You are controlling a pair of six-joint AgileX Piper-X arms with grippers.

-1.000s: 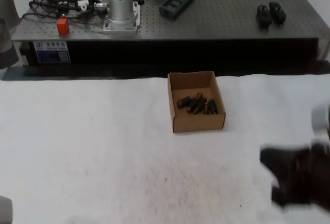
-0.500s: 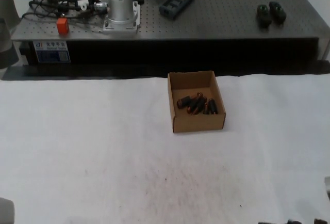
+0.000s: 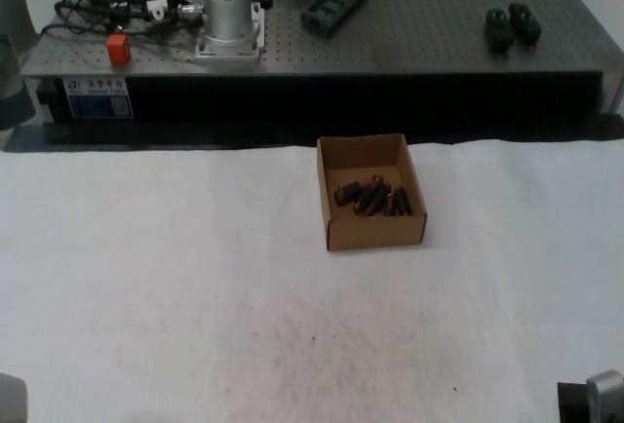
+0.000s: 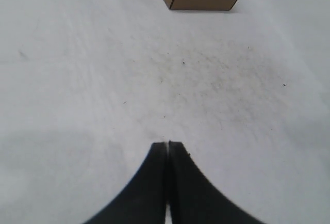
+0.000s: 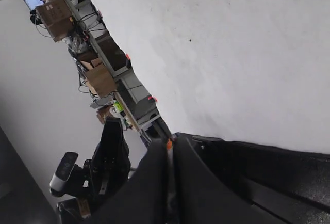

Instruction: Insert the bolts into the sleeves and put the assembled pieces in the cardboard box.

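White cloth covers the worktop (image 3: 146,296), with the cardboard box (image 3: 375,231) at its middle holding several dark assembled pieces (image 3: 373,197), so the task looks about finished. Left hand (image 4: 168,146) and right hand (image 5: 167,149) are both closed on nothing.

Black left claw (image 4: 168,145), straight, tapering fingers (image 4: 147,188)

orange block (image 3: 118,48) and black tray (image 3: 334,4) sit on the perforated table (image 3: 439,43).
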